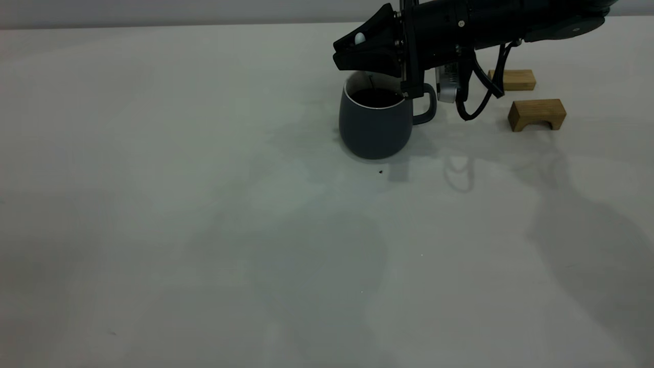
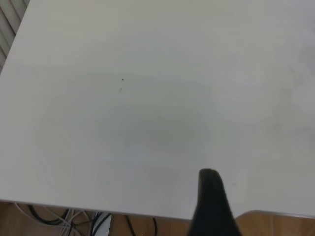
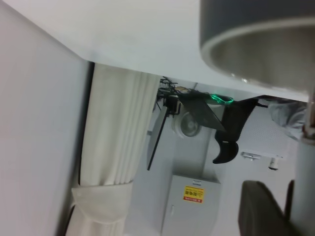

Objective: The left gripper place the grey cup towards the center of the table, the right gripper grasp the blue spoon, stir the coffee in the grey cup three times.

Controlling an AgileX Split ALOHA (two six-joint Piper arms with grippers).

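No readable text or labels.

open table [image 1: 204, 230] left and front of grey cup [image 1: 375, 130], right pincer [image 1: 343, 51] above cup, wooden blocks [image 1: 536, 114] to its right

The right arm [image 1: 500, 20] is showing a bulky matte-black casing with small silver screws, ending in the right gripper [image 1: 352, 51] with pointed black jaws, a silver cylindrical part [image 1: 446, 84] and a looping black cable [image 1: 477, 97] hanging beneath.

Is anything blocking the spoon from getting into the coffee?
No. The right gripper hangs over the cup, holding the spoon, whose thin stem already reaches down toward the coffee. The two wooden blocks sit off to the side.
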